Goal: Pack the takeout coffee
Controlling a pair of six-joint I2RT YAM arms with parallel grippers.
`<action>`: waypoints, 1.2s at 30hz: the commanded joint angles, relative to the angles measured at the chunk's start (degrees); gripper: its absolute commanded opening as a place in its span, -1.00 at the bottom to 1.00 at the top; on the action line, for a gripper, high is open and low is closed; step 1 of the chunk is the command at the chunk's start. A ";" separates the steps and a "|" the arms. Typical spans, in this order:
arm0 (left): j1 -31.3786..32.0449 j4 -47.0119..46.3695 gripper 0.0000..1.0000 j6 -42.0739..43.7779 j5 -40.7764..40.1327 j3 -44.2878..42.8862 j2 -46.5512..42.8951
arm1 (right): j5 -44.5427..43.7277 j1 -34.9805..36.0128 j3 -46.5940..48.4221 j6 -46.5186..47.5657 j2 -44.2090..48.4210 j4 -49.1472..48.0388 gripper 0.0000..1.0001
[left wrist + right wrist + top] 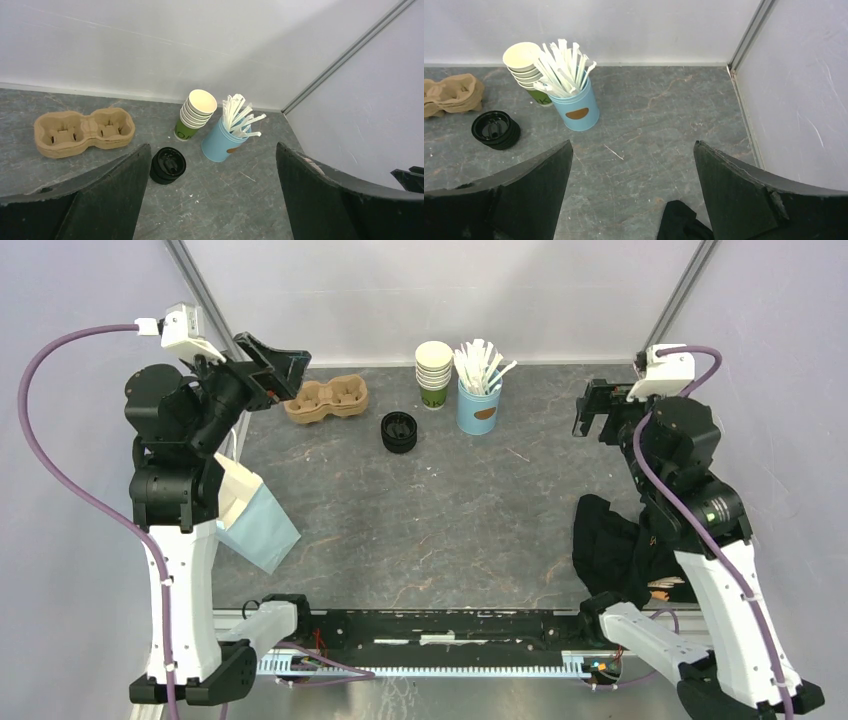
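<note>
The table (450, 520) is a dark grey slab with pale veins like stone, walled in by plain white panels.

In the overhead view, a moulded brown pulp cup carrier (327, 398) with two round wells lies at upper left of centre, its surface rough and fibrous. Just right of it and a little lower is a short stack of black lids (399, 432), round and glossy. Further right stands a leaning stack of paper cups (434, 373) with cream rims, nested into a green-sided bottom cup. Touching or just beside it is a smooth blue tin (478, 408) with a brown oval label, holding a fan of thin white stirrers (480, 365).

A pale blue paper bag (255, 520) with a cream lining lies at mid left, by the left arm. A crumpled black cloth (610, 545) sits at lower right, by the right arm.

The left gripper (210, 195) is raised at upper left of the overhead view. Its matte black fingers are spread wide with nothing between them. The right gripper (631, 190) is raised at upper right, likewise wide apart and holding nothing.

The takeout coffee, a single lidded cup, does not show in any of the three views, so its place cannot be told.
</note>
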State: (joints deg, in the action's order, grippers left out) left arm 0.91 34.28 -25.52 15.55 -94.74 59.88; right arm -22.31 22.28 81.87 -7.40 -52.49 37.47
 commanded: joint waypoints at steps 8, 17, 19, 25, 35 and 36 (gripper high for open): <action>1.33 -2.63 0.99 -3.32 0.06 -2.73 4.44 | 16.87 -7.71 0.68 -1.86 -6.16 1.79 0.96; 7.20 0.06 0.96 -7.07 -4.01 -6.21 18.16 | 24.46 -7.13 0.63 -2.07 -10.51 3.08 0.96; 9.46 0.12 0.91 -7.53 -6.25 -7.48 23.04 | 25.13 -6.96 0.21 -1.93 -10.97 3.25 0.96; 15.61 0.26 0.54 -6.59 -11.22 -19.63 40.69 | 24.07 -6.62 0.80 0.30 -12.45 6.04 0.96; 24.03 0.07 0.38 0.13 -24.16 -41.49 65.06 | 20.08 -6.58 -1.27 1.59 -12.44 6.81 0.96; 24.63 -0.12 0.38 1.03 -26.05 -42.54 65.90 | 19.90 -6.57 -1.31 1.68 -12.60 6.74 0.96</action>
State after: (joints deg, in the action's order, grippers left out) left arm 23.09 35.59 -29.28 -1.58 -130.54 122.87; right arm -0.16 15.40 80.42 -7.05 -64.90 44.84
